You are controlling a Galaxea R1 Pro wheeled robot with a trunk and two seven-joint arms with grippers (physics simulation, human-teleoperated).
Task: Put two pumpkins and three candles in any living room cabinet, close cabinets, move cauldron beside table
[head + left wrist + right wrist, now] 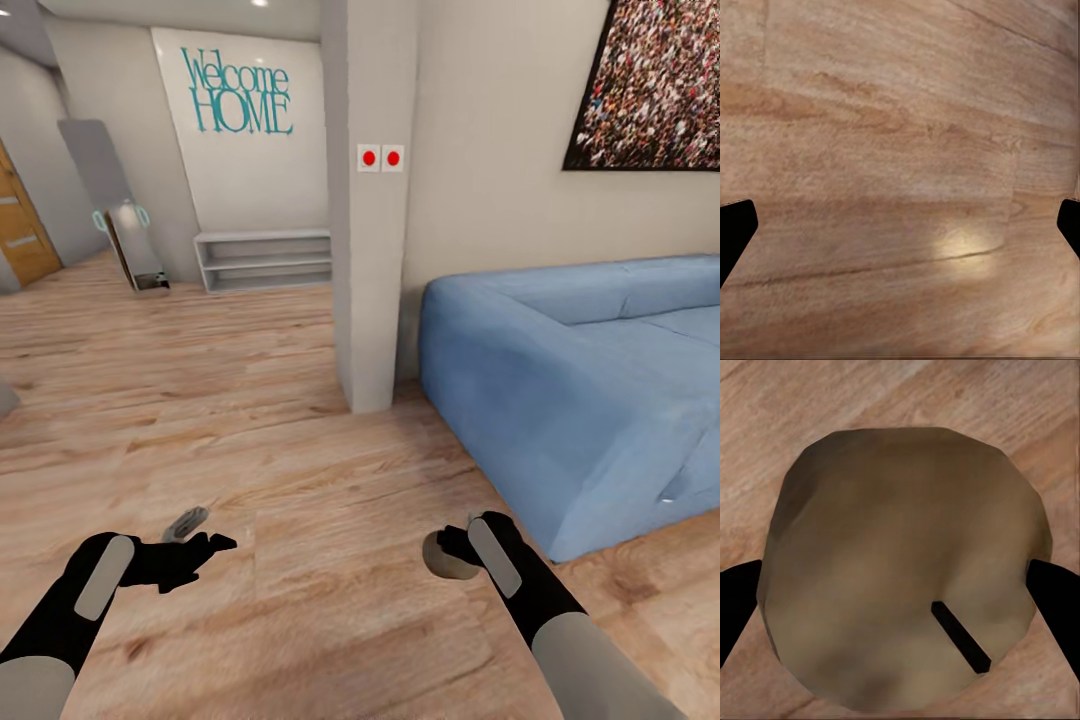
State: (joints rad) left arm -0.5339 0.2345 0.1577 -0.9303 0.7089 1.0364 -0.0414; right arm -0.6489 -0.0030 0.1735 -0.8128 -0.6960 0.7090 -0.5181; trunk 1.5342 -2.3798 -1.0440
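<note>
Between the right claw tips a candle is held; slippage is risked in transit. Left claw is spread wide, empty.

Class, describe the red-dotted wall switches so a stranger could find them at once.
Start at the blue sofa; beside its end rises a pale square pillar. High on the pillar's front sit the switches, two small white squares side by side, each with one red dot, the pillar's sole markings.
</note>
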